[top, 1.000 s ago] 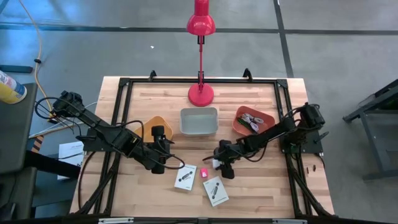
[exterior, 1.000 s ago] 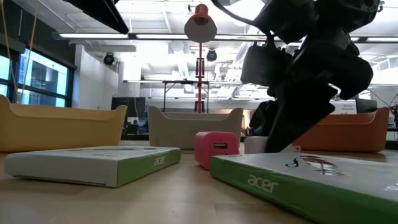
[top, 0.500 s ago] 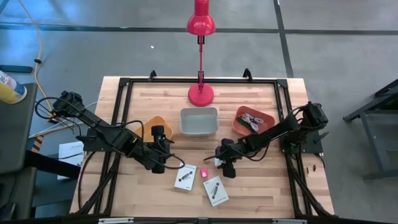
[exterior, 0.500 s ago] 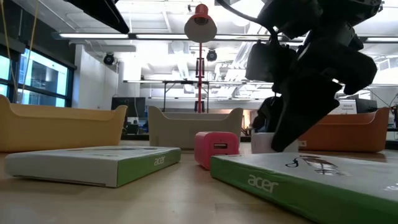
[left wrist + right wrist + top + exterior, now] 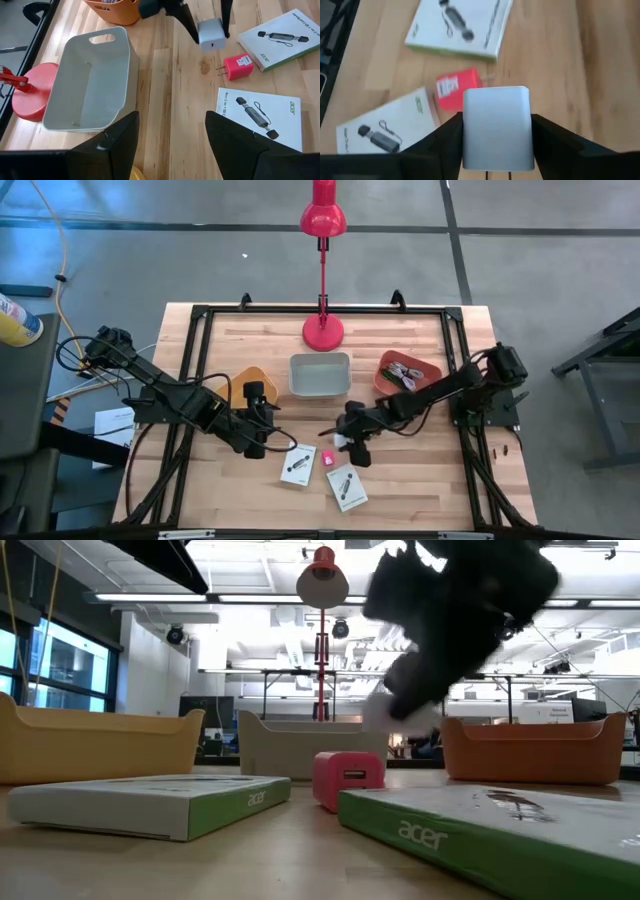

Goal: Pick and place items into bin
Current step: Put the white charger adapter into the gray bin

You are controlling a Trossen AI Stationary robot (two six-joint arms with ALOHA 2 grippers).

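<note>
My right gripper is shut on a white cube and holds it above the table. On the table just below lie a pink cube and two white cards with black print. My left gripper hangs open and holds nothing, left of the cards. Its wrist view shows the white cube in the other gripper's fingers. Farther back stands the grey-white bin. My right gripper pinches the white cube by two opposite sides, one finger on each. The fingers slant down from the table's right. The cube is lifted clear of the table, above the pink cube.
An orange bin with small items stands at the right of the grey-white bin, a yellow-orange bin at its left. A red lamp's base sits behind them. Bare wood lies between the bins and the cards.
My right gripper has risen and drifted a little toward the table's left, taking the white cube with it. The cube stood low beside the pink cube and now hangs clear of the table. The left arm has kept still.
</note>
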